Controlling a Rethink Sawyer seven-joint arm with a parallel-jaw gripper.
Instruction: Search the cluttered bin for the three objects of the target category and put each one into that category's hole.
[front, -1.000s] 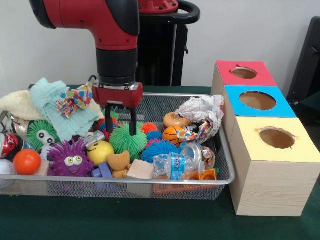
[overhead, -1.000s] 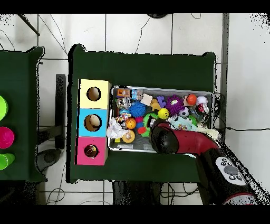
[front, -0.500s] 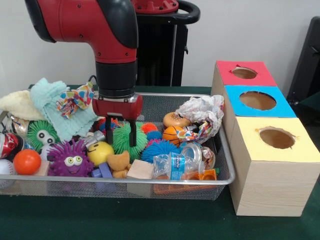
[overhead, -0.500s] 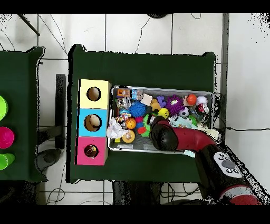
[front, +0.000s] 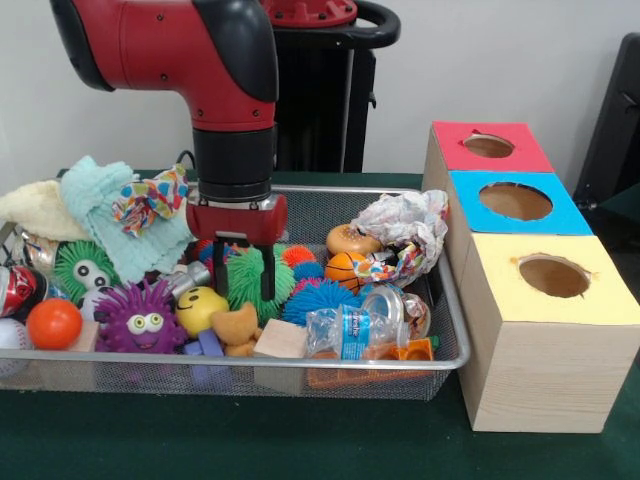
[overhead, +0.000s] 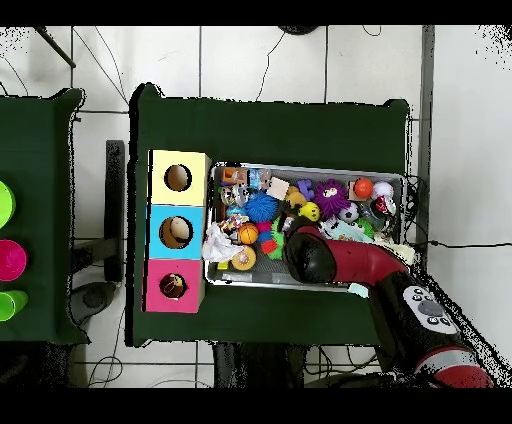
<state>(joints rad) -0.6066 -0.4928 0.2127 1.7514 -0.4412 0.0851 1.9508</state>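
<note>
Gripper (front: 243, 278) found lowered into the wire bin (front: 445, 300), fingers spread apart and straddling the green spiky ball (front: 252, 280); contact with the ball could not be confirmed from the front view. Yellow smiley ball (front: 201, 308) seen just left of the green spiky ball, purple spiky ball (front: 141, 318) further left, orange ball (front: 54, 323) at the left edge. Blue spiky ball (front: 321, 297) noted just right of the green spiky ball, crushed water bottle (front: 352, 333) in front of it. Sorting box with red hole (front: 489, 146), blue hole (front: 516, 201) and yellow hole (front: 553, 276) placed well right of the green spiky ball, outside the bin.
</note>
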